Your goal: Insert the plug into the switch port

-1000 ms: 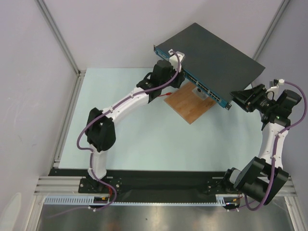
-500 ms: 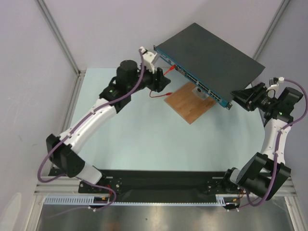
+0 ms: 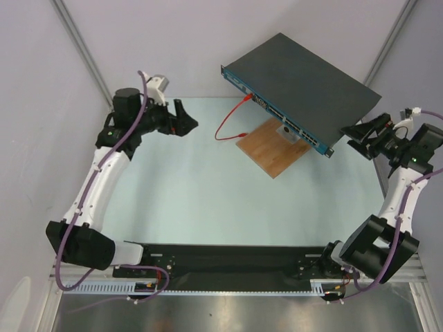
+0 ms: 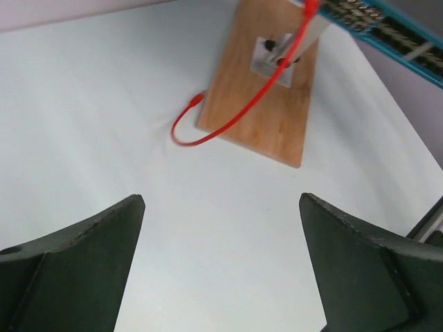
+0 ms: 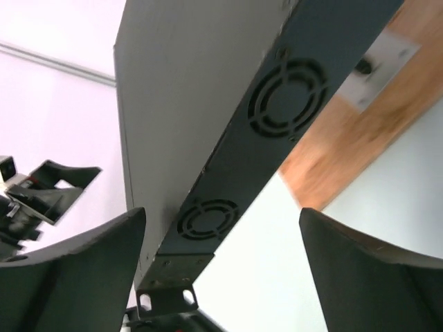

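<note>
Plug (image 3: 248, 99): apparently seated in switch (image 3: 304, 83) front, upper centre. 2 grippers spread wide, empty: left gripper (image 3: 187, 117) well apart, right gripper (image 3: 354, 140) beside switch.

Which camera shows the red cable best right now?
Top external: the red cable shows whole, from the blue front of the switch down to its loose end beside the wooden board. Left wrist shows it larger, but the frame edge crops its switch end. Right wrist shows none of it.
</note>
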`<state>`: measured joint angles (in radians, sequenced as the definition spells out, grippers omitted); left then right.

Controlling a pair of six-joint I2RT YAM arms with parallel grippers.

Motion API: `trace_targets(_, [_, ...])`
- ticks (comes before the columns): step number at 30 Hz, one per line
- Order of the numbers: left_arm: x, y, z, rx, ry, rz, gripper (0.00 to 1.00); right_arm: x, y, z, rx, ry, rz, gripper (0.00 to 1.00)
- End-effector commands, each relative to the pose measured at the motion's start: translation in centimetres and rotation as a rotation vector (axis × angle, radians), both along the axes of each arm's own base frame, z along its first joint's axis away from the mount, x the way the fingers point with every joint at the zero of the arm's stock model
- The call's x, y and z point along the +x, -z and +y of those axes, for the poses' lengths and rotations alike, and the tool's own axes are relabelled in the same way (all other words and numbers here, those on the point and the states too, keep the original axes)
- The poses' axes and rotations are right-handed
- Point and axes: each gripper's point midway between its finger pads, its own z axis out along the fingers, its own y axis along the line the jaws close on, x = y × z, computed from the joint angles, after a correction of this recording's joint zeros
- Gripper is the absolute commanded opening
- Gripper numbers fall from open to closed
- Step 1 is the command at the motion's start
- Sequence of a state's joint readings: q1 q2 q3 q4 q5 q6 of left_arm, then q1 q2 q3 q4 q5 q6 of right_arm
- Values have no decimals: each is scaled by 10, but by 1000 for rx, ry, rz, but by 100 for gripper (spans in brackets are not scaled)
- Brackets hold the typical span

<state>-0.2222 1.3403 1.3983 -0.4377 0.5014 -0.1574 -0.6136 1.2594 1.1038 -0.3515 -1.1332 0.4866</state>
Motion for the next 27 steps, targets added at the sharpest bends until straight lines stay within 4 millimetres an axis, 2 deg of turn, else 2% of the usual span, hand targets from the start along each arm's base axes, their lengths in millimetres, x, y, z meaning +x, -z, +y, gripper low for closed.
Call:
trace_targets(1, [-26,6,25,-32,-6,108,100,-9,-30,-14,-152,34,-94,100])
trace_targets(2, [-25,13,34,1,-40,126,100,-12,-40,-20,-177,48,-111,100])
trace_targets(3, [-33,20,40,31,-58,167,100,-15,-43,-21,-205,44,-125,100])
trace_targets(4, [-36,23,46,58,-76,174,100,-20,-43,-19,-203,42,-106,100])
trace_targets(6, [-39,32,59,124,-118,173,100,-28,-57,-15,-248,31,-135,100])
trace_targets(7, [-49,35,63,142,-131,168,100,-31,-59,-10,-266,18,-144,100])
trace_targets(9, [-57,38,68,167,-135,147,100,-36,-69,10,-330,-18,-180,100])
trace_targets(11, [-70,44,70,189,-120,131,100,-41,-68,30,-390,-62,-190,100])
trace_targets(12, [-75,49,72,201,-129,140,100,-46,-70,52,-427,-106,-211,100])
trace_targets(13, [-79,50,70,213,-128,132,100,-50,-67,62,-439,-129,-212,100])
trace_targets(16, [-91,45,74,290,-136,54,100,-66,-60,91,-512,-213,-249,100])
trace_targets(20, [-104,33,77,312,-148,-15,100,-76,-49,91,-609,-234,-252,100])
trace_targets(27, [-115,-12,90,304,-215,-159,100,-91,-64,93,-663,-201,-324,100])
